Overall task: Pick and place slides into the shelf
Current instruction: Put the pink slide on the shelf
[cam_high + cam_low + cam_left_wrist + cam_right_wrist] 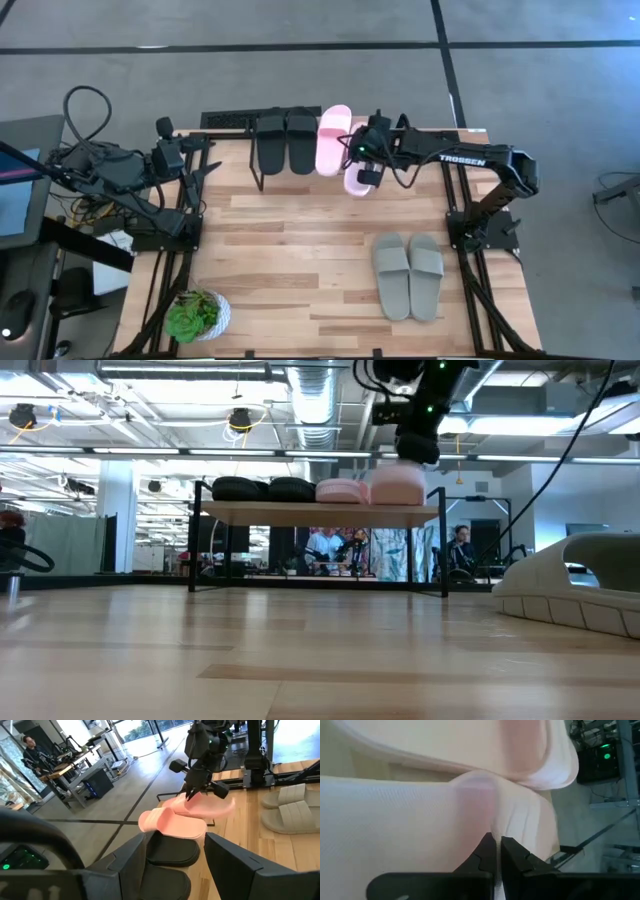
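Observation:
The shelf (300, 513) stands at the table's far edge. On its top lie two black slides (285, 142) and one pink slide (333, 140). My right gripper (366, 160) is shut on the second pink slide (398, 484), at the shelf's right end beside the first pink one. Whether its sole touches the plank, I cannot tell. The grey-green pair (408, 275) lies soles down on the table's right side. My left gripper (205, 172) waits open and touches nothing at the table's left edge, pointing toward the shelf. My right gripper pinches the pink slide's strap (487, 817) between its two shut fingers, which draw the strap into a crease. The fingers (192, 794) slant down on it from above and from the table's right. The slide hangs about level below them, its near end (356, 186) past the shelf's near edge.
A small green plant in a white pot (197, 316) stands at the table's near left corner. Bare wooden tabletop (300, 250) lies between the shelf and the near edge. People sit in the room beyond the shelf (335, 550).

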`<state>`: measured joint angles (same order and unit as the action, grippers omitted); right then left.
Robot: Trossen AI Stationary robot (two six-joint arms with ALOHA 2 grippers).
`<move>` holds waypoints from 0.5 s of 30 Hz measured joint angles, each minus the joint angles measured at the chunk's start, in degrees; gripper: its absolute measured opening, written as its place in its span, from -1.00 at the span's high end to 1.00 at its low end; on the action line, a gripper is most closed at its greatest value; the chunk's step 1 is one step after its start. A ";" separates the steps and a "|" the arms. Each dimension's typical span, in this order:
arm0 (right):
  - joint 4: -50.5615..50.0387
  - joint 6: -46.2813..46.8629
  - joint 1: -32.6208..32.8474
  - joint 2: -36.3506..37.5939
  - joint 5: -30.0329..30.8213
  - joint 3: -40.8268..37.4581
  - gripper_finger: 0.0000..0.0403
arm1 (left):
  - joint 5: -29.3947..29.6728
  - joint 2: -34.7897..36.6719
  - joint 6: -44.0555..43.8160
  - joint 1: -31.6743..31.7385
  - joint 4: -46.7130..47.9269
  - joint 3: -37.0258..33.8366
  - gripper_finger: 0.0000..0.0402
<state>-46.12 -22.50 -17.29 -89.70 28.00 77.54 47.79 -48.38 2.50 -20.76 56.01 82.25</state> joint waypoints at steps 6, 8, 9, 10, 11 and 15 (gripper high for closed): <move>1.59 -0.92 -0.02 -1.37 3.24 -0.01 1.00 | 0.02 0.02 0.00 -0.01 0.33 0.01 0.04; 2.13 -1.38 0.08 -1.38 4.15 0.06 1.00 | 0.02 0.02 0.00 0.01 0.31 0.01 0.04; 2.25 -1.50 0.14 -1.46 4.96 0.03 1.00 | 0.00 0.00 0.00 -0.01 0.31 -0.01 0.04; 2.30 -1.53 0.17 -1.47 5.87 0.02 1.00 | 0.02 0.00 0.00 -0.01 0.31 -0.01 0.04; 2.27 -1.54 0.19 -1.47 6.57 0.02 1.00 | 0.02 0.00 0.00 -0.01 0.31 0.00 0.04; 2.00 -1.56 -0.01 -1.45 6.76 0.02 1.00 | 0.02 0.01 -0.02 -0.01 0.29 0.01 0.04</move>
<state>-44.12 -24.05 -17.30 -91.16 34.76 77.56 47.81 -48.37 2.48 -20.78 56.29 82.26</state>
